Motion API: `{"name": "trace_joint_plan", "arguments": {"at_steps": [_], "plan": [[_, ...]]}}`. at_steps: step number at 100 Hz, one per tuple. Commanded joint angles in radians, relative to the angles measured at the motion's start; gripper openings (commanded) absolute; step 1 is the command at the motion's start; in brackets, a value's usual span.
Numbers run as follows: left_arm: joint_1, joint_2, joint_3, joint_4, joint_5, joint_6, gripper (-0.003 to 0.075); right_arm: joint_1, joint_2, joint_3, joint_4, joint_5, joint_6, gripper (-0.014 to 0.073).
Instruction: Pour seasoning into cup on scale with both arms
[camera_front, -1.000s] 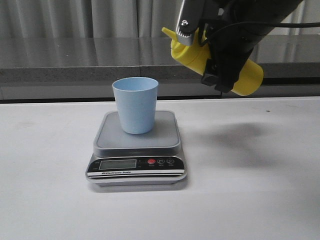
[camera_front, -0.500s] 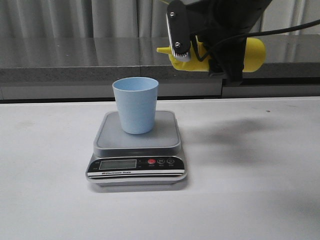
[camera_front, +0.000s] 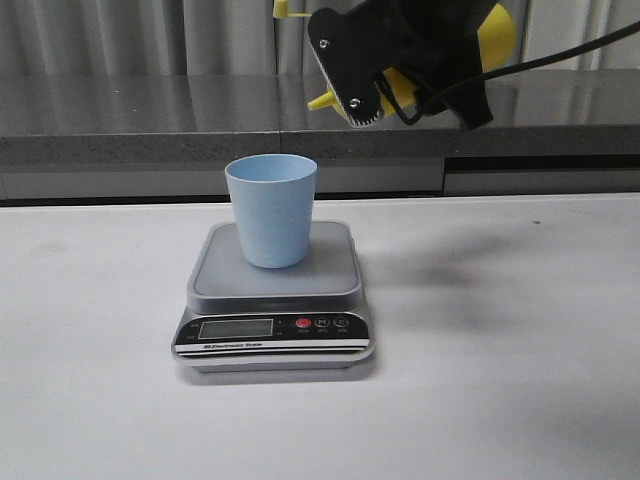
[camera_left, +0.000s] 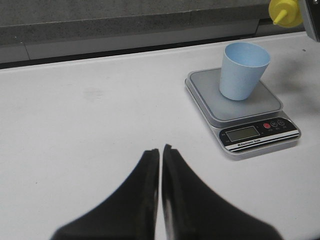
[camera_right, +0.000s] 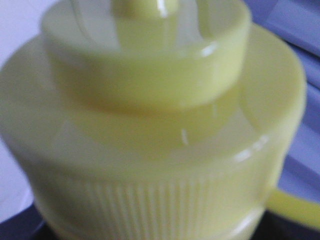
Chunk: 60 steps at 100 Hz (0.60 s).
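Reading "Electronic Scale" in small print, a white strip runs under the display of the scale (camera_front: 274, 300). The cup (camera_front: 271, 210) stands upright on its platform. Up and to the right of the cup, the right gripper (camera_front: 405, 60) clamps the bottle (camera_front: 497, 35), tilted nozzle-down toward the cup. The left gripper (camera_left: 160, 165) hangs closed, empty, well apart from the scale.

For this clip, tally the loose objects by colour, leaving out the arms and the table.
Yellow: 1, the seasoning bottle, held tipped in the right gripper above the table.
Pale blue: 1, the cup, upright on the scale.
Silver-grey: 1, the scale.
Total: 3
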Motion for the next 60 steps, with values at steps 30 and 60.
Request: {"name": "trace_joint_plan", "arguments": {"at_steps": [30, 60], "plan": [[0.003, 0.012, -0.024, 0.009, -0.068, -0.004, 0.0010, 0.036, 0.006, -0.036, -0.311, 0.036, 0.006, 0.0264], [0.003, 0.012, -0.024, 0.009, -0.068, -0.004, 0.0010, 0.045, 0.005, -0.038, -0.339, 0.038, 0.006, 0.0264]]}}
